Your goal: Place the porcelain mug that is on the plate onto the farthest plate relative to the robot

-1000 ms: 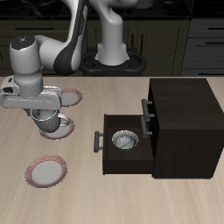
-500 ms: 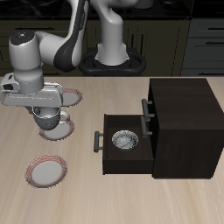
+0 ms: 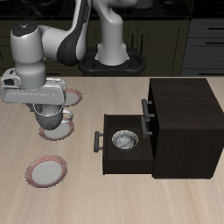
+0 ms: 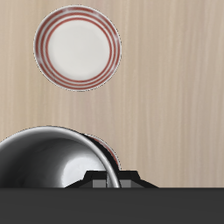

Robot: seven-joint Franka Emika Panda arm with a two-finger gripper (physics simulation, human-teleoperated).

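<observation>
The porcelain mug (image 3: 50,117) is glossy grey-white and hangs in my gripper (image 3: 45,110), whose fingers are shut on its rim. It sits a little above the grey-white plate (image 3: 61,133), which shows beneath it. The farthest plate (image 3: 48,171), pink-rimmed with a pale centre, lies near the table's front edge, in front of the mug. In the wrist view the mug (image 4: 48,164) fills the space under the gripper (image 4: 109,178), and the pink-rimmed plate (image 4: 78,48) lies apart from it on bare wood.
A second pink-rimmed plate (image 3: 70,94) lies farther back, partly behind my arm. A dark cabinet (image 3: 184,118) stands beside the plates with its drawer (image 3: 122,156) pulled open. A small patterned bowl (image 3: 124,139) sits in the drawer.
The gripper has risen with the mug in it. The mug has come up off the grey-white plate, which shows more now.
</observation>
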